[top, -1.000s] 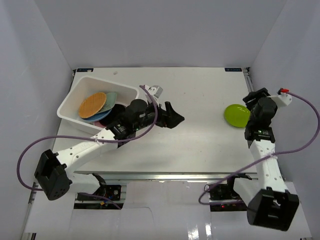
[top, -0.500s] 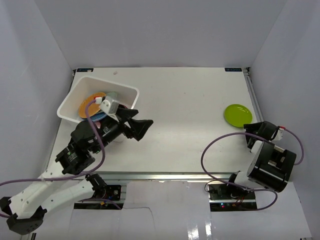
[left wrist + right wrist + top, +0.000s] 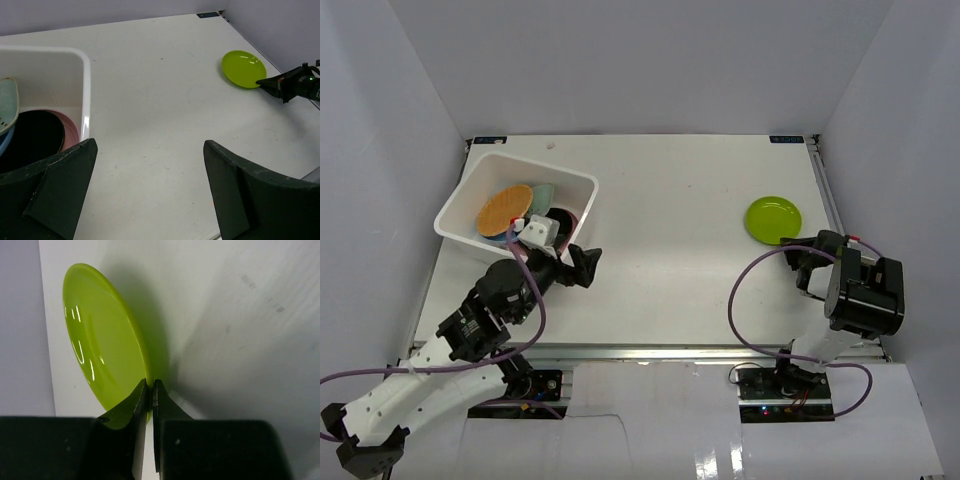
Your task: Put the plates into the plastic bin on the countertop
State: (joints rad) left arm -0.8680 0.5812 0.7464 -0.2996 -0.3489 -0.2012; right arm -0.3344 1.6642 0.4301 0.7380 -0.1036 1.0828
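A lime green plate [image 3: 772, 218] [image 3: 243, 69] [image 3: 100, 345] is at the right side of the countertop [image 3: 680, 200]. My right gripper [image 3: 789, 242] [image 3: 150, 382] is shut on its near rim. The white plastic bin [image 3: 480, 175] [image 3: 85, 65] stands at the far left. It holds an orange textured plate [image 3: 505, 207], a pale green dish [image 3: 542, 195], a black plate [image 3: 558, 220] [image 3: 30, 140] and a pink plate [image 3: 70, 132]. My left gripper [image 3: 582, 268] [image 3: 150, 145] hangs open and empty just in front of the bin's near right corner.
White walls close in the countertop on three sides. A metal rail [image 3: 650, 350] runs along the near edge. The right arm's purple cable [image 3: 740, 290] loops over the table left of its base.
My right gripper has shut on the lime green plate's rim, and the plate has shifted left and farther back. My left arm has moved left toward the bin, still open.
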